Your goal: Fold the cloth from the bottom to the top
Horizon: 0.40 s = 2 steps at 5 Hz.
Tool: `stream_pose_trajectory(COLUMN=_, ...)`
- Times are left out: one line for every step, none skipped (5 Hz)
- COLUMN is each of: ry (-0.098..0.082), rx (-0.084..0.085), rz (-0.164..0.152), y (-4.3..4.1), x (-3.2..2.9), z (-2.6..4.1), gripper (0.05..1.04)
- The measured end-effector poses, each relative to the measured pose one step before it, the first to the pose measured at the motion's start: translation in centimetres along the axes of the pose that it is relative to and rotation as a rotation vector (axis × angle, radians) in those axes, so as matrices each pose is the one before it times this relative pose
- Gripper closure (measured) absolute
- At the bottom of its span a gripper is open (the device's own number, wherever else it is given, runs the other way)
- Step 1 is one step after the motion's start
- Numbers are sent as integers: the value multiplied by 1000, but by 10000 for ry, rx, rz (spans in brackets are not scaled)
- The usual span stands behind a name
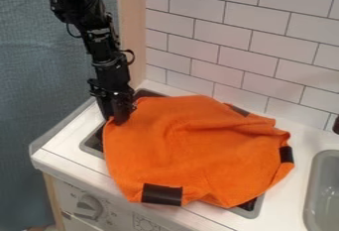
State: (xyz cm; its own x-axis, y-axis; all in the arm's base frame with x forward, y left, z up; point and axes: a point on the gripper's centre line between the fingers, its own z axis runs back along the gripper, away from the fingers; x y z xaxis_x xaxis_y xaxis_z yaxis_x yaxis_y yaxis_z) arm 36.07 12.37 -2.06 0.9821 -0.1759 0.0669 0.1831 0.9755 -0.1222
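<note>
An orange cloth (192, 148) lies spread over the stove top, wrinkled, with black patches at its front edge, right side and upper right. Its front edge reaches the counter's front edge. My gripper (119, 121) hangs down at the cloth's upper left edge, its tip against the fabric there. Whether it holds the cloth cannot be told.
The grey stove top (92, 143) shows at the cloth's left and lower right. A grey sink (311, 190) is at the right edge. White tiled wall (252, 41) rises behind, and a knob (88, 206) is on the front panel.
</note>
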Motion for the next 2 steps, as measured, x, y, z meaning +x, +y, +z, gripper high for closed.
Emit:
stream_pose_trajectory(ry=16, rx=-29, rz=-52, y=-46, x=-26, z=0, gripper=930)
stream_pose_trajectory(ry=142, rx=-41, rz=56, y=10, x=-193, z=102, gripper=1012)
